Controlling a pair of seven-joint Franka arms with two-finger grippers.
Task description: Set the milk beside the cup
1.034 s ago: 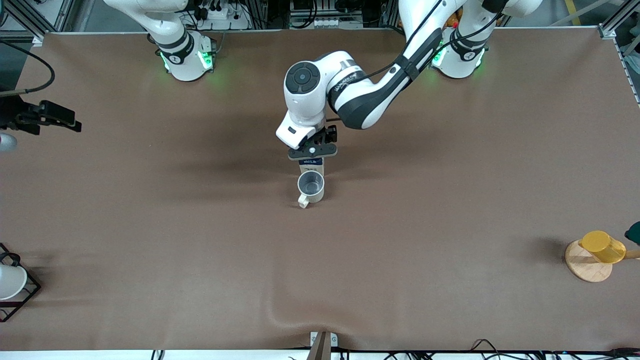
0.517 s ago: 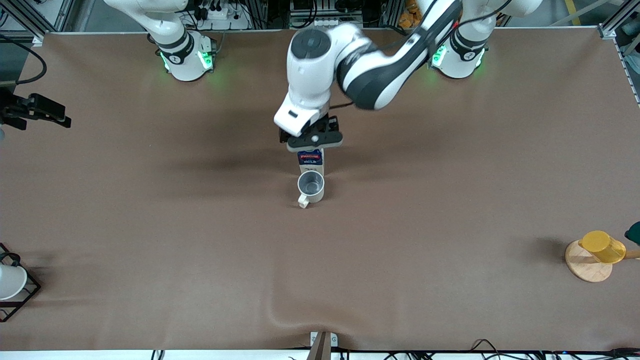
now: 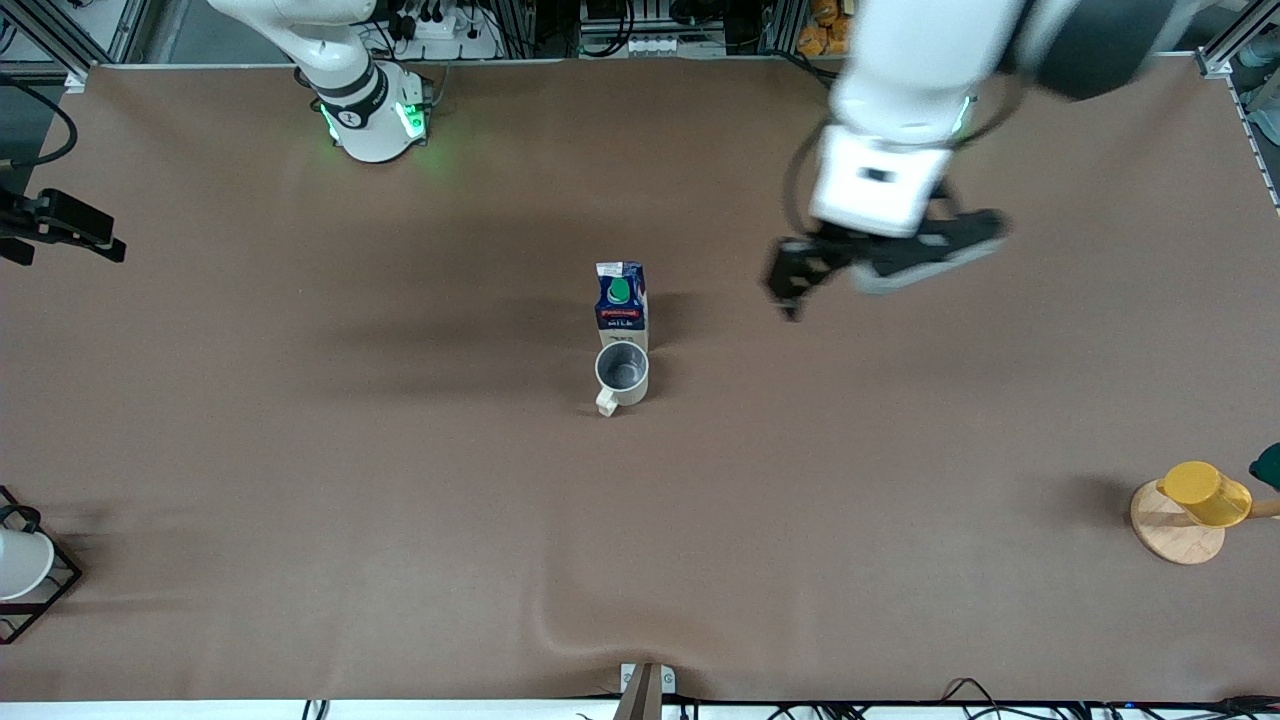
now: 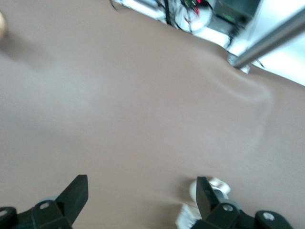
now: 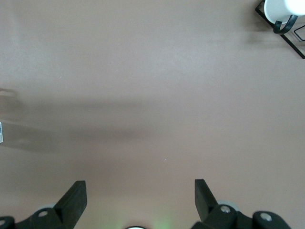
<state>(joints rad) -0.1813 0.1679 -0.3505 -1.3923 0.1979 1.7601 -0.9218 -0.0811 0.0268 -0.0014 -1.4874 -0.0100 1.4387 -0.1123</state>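
The milk (image 3: 621, 297), a dark blue carton with a green cap, stands upright on the table. It touches or nearly touches the cup (image 3: 622, 375), on the side farther from the front camera. The cup is an off-white mug with a grey inside, and its handle points toward the front camera. My left gripper (image 3: 880, 268) is open and empty, up in the air over bare table toward the left arm's end. In the left wrist view (image 4: 142, 193) the cup (image 4: 217, 187) and the milk (image 4: 184, 217) show beside one finger. My right gripper (image 3: 70, 225) is open and empty at the right arm's end of the table (image 5: 140, 198).
A yellow cup (image 3: 1205, 493) hangs on a wooden mug stand with a round base at the left arm's end. A white cup in a black wire rack (image 3: 20, 565) stands at the right arm's end and also shows in the right wrist view (image 5: 283, 12). The brown cloth has a wrinkle (image 3: 560, 625).
My left gripper has let go of the milk, risen and swung away toward the left arm's end. The milk stays standing by the cup. My right gripper has drifted slightly outward.
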